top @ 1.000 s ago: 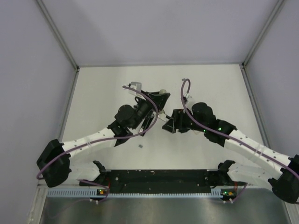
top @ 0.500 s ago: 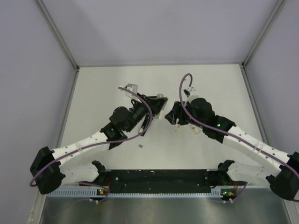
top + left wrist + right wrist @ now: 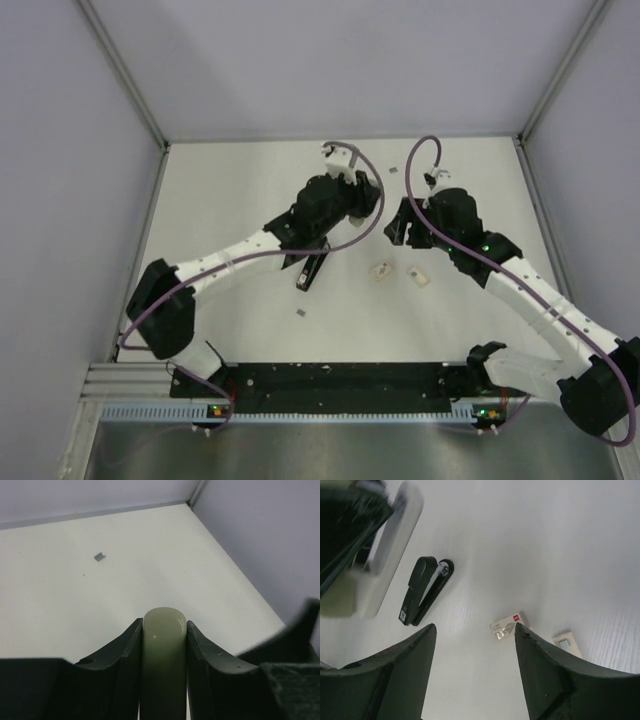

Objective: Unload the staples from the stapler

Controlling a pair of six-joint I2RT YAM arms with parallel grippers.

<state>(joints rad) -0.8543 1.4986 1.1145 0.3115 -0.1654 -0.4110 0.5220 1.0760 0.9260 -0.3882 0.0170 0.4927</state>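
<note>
- The stapler (image 3: 311, 270) lies flat on the table (image 3: 220, 190), touched by neither of my grippers; my left gripper (image 3: 164, 625) hangs past its far end, and my right gripper (image 3: 474, 630) is off to its right and farther back, well apart
- Its long axis runs roughly near to far, the far end leaning a little right
- It is slim, glossy black plastic; the right wrist view shows a pale glint at one end and a small white label at the other
- My left gripper is clenched on a bar (image 3: 164, 670): pale olive-grey, smooth, round-ended
- My right gripper is released, fingers wide, with a small beige piece on the table between them
- Two beige pieces (image 3: 381, 271), flat and squarish, lie right of the stapler; a tiny grey bit (image 3: 302, 314) lies just off its near end
</note>
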